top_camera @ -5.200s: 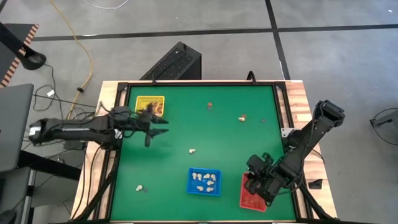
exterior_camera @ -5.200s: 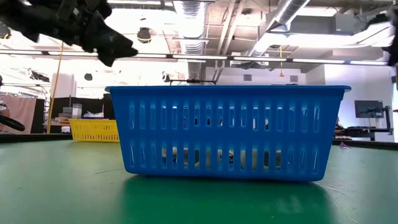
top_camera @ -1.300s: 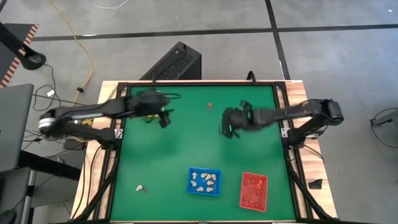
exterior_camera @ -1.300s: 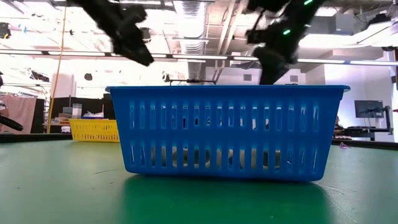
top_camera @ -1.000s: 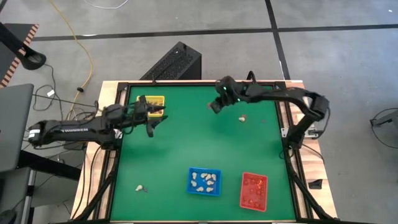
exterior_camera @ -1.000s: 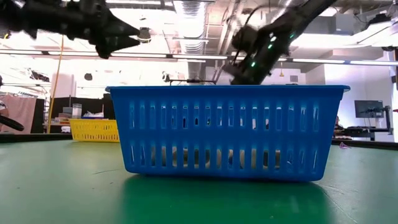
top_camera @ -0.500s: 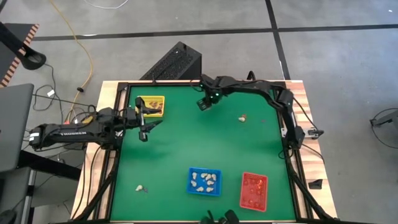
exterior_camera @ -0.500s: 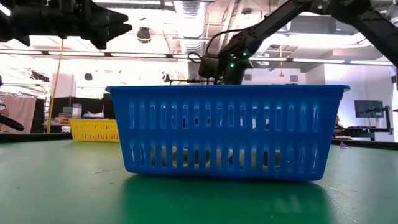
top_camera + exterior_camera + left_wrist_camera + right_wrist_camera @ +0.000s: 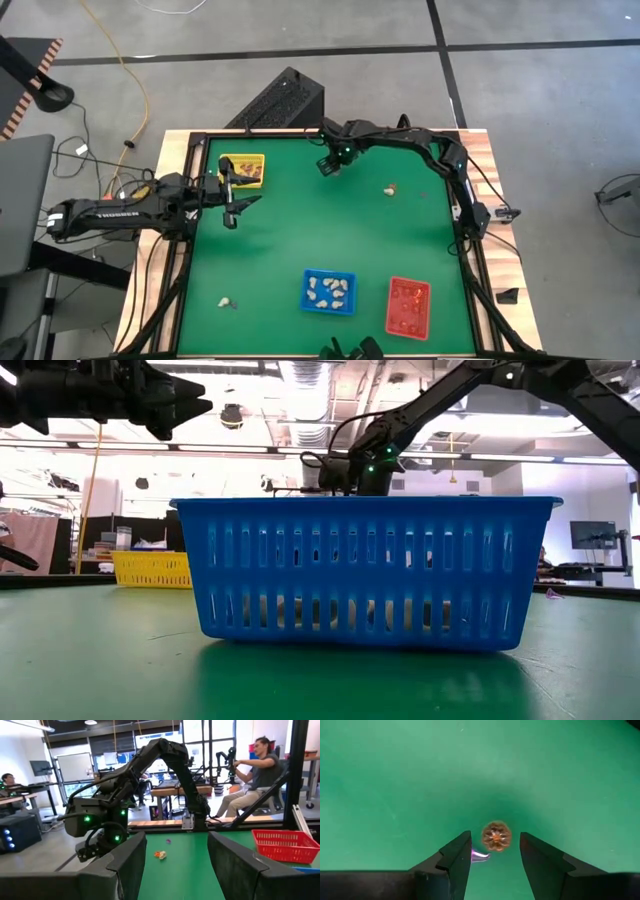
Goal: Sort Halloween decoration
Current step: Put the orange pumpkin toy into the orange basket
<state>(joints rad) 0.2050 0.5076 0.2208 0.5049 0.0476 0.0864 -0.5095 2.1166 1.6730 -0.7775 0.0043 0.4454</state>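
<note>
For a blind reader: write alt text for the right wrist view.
A small round brown-orange trinket lies on the green table, between the open fingers of the right pincer poised above it. A tiny purple bit sits beside one finger.

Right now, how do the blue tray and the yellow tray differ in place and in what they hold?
The blue tray sits at the table's near edge, beside the red tray; the yellow tray sits in the far left corner. The blue tray holds whitish-cream trinkets; the yellow tray holds dark trinkets. The left gripper hovers close by the yellow tray; no gripper is near the blue tray. Both are slotted rectangular trays.
</note>
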